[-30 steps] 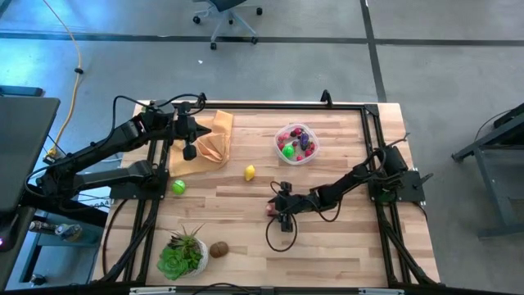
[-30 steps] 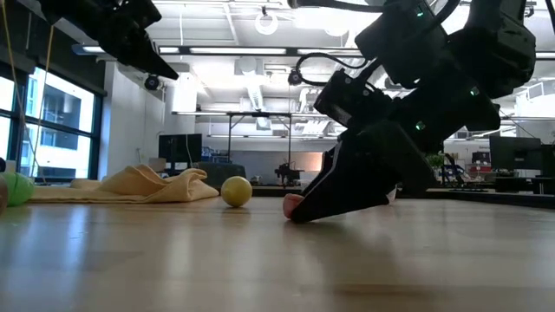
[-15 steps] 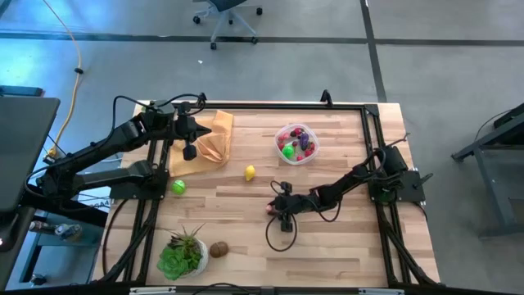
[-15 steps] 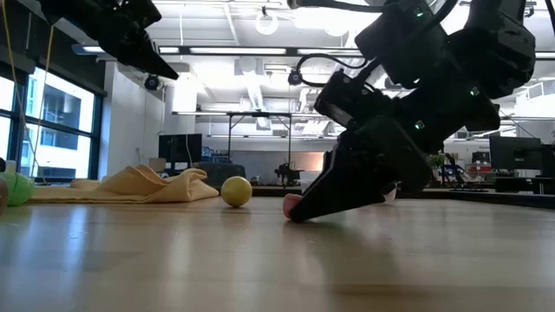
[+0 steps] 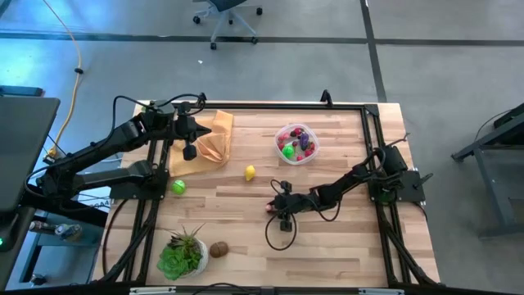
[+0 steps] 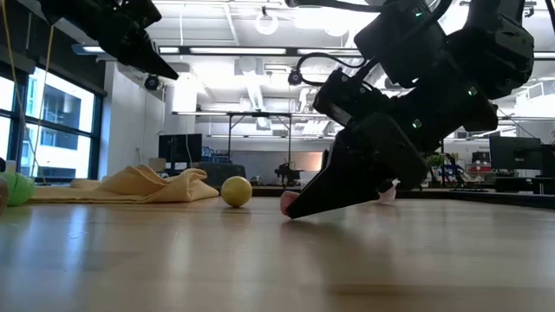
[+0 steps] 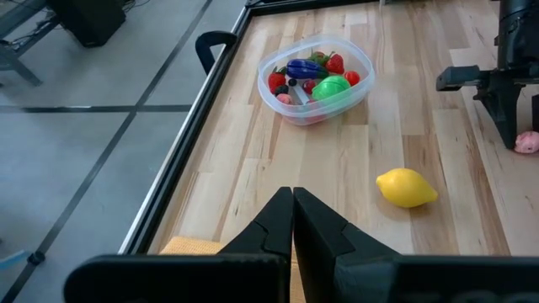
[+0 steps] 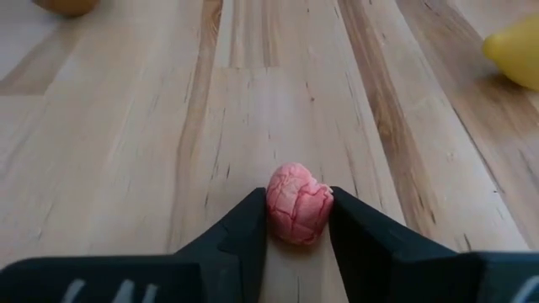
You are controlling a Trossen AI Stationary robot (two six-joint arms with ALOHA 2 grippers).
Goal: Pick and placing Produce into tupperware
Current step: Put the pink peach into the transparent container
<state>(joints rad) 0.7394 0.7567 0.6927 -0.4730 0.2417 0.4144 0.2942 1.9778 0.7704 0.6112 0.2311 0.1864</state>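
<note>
One small pink, knobbly toy fruit [image 8: 298, 203] sits pinched between the two dark fingers of my right hand [image 8: 298, 220], low on the pale wooden bench [image 5: 344, 238]. From the right wrist view both fingers touch its sides, so I read the hand as clenched on the fruit, which rests on the boards, not yet lifted.

I judge the piece light and fairly stiff, probably hollow plastic; its bumpy skin should give the fingers some bite, but the rounded shape could squirt out if the grip sits too high or too low. I would hold it across its widest middle, as now.

Well beyond the right hand, toward the far edge of the bench, stands the small clear plastic tub with rounded corners [image 5: 297, 144], already holding red, green and purple pieces. A yellow toy lemon [image 5: 250, 172] lies just off to one side of the hand, between it and the other arm. My left hand [image 5: 189, 152] waits with fingers pressed together and nothing in them, above the tan-orange cloth [image 5: 209, 146]. A green toy ball [image 5: 178, 187] and a brown piece [image 5: 219, 249] beside a potted plant [image 5: 180, 254] remain unsorted.
</note>
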